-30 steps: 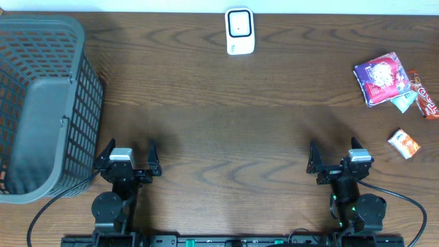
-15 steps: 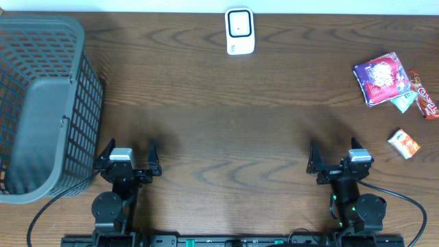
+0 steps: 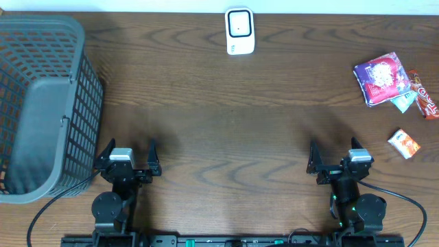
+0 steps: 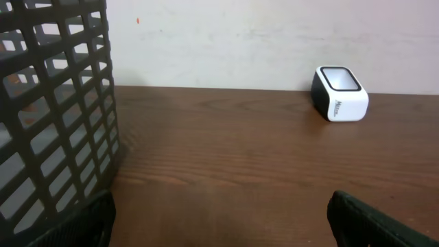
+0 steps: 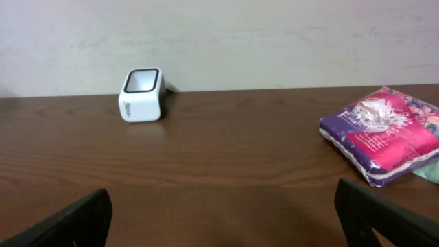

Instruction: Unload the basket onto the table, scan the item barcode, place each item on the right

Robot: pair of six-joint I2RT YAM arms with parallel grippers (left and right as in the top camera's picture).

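- Dark wood tabletop is running up to a plain pale wall at the back.
- Big gray mesh basket is sitting at the far left edge.
- Left hand is hanging low at the near edge, just beside the basket, with its fingers spread wide and gripping nothing.
- Right hand is doing the same on the other side: wide apart, holding nothing.
- Purple snack packet is lying flat at the far right, well apart from both hands.
- White scanner is standing at the back centre, near the wall.
- Red wrapper and teal packet are peeking out from beside the purple one, touching it.
- Small orange box is lying alone, nearer the right hand.
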